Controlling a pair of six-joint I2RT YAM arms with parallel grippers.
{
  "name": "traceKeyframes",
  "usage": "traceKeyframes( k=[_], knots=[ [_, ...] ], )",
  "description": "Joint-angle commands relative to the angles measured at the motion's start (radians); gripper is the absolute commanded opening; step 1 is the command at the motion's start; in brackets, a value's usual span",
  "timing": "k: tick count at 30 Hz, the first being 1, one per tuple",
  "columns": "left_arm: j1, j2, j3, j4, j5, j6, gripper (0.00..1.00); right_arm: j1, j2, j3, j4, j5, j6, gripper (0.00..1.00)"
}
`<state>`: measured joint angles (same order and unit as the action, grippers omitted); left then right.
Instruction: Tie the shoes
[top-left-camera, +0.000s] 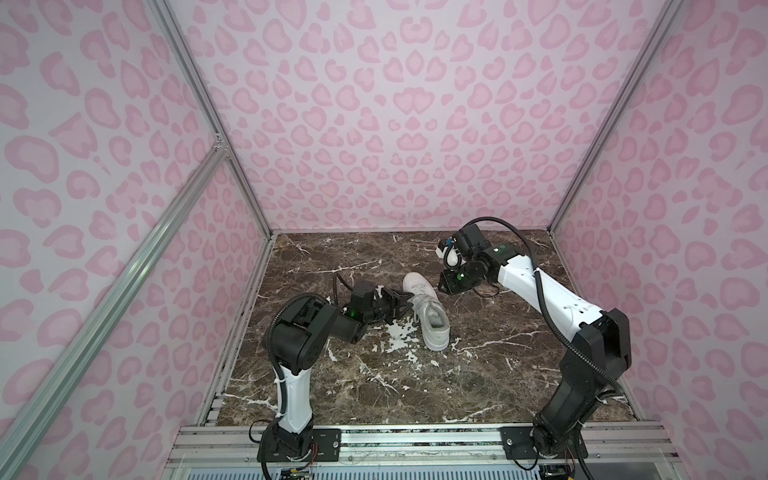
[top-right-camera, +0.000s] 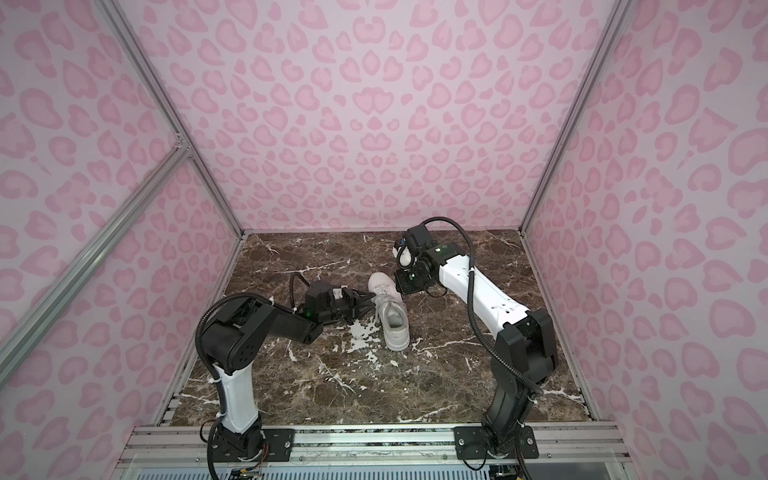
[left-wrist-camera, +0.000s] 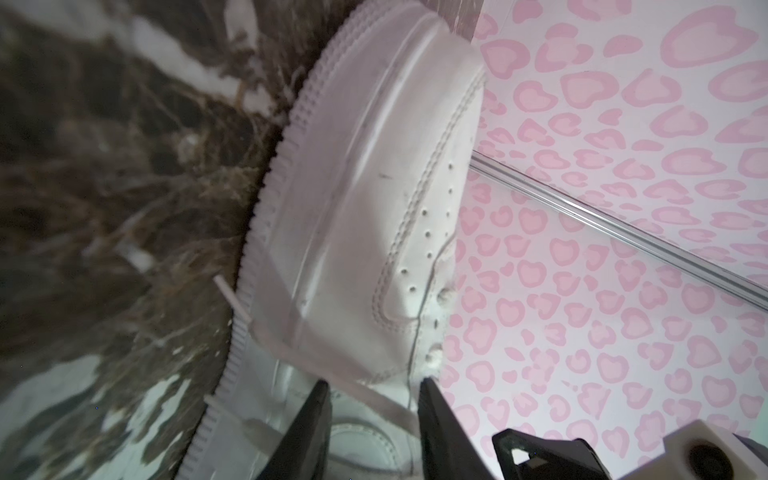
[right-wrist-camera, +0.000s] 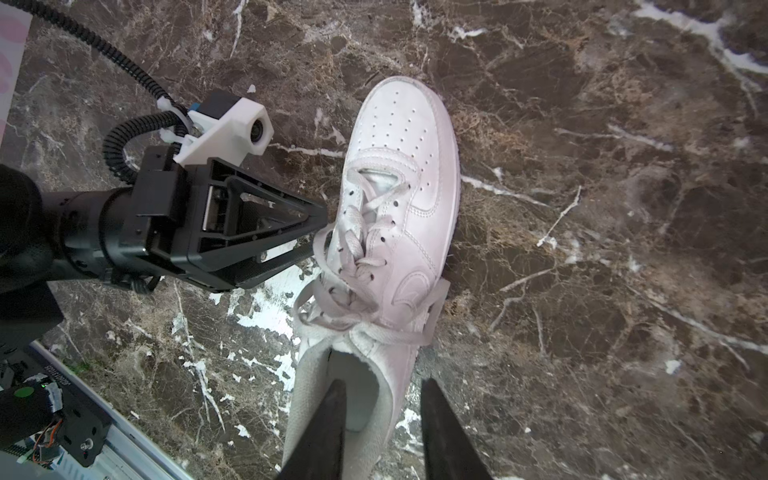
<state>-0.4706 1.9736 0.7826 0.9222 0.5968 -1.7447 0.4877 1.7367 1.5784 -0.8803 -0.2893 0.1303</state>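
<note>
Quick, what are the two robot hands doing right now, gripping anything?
Left gripper: partly open, fingers on either side of a white shoelace, not clamped on it.
Right gripper: partly open, empty, hovering over the white sneaker.

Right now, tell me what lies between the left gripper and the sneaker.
A white lace: the left wrist view shows it crossing between the left gripper's fingers, against the sneaker.

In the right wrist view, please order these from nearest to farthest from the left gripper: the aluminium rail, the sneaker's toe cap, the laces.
1. The laces: right at the tips of the left gripper, over the tongue.
2. The toe cap: at the far end of the sneaker, away from the rail.
3. The aluminium rail: along the front edge, plainly farthest.
</note>
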Motion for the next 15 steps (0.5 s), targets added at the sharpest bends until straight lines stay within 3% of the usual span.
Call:
traceKeyframes(
  k=[1,15],
  knots=[
    [-0.002,0.016,0.011,0.058,-0.013,0.005,0.30,-0.004,-0.006,-0.009,0.001,-0.005,-0.014,0.33],
    [-0.004,-0.020,0.100,-0.066,-0.027,0.112,0.11,-0.014,-0.020,-0.025,0.010,-0.020,-0.026,0.32]
  ],
)
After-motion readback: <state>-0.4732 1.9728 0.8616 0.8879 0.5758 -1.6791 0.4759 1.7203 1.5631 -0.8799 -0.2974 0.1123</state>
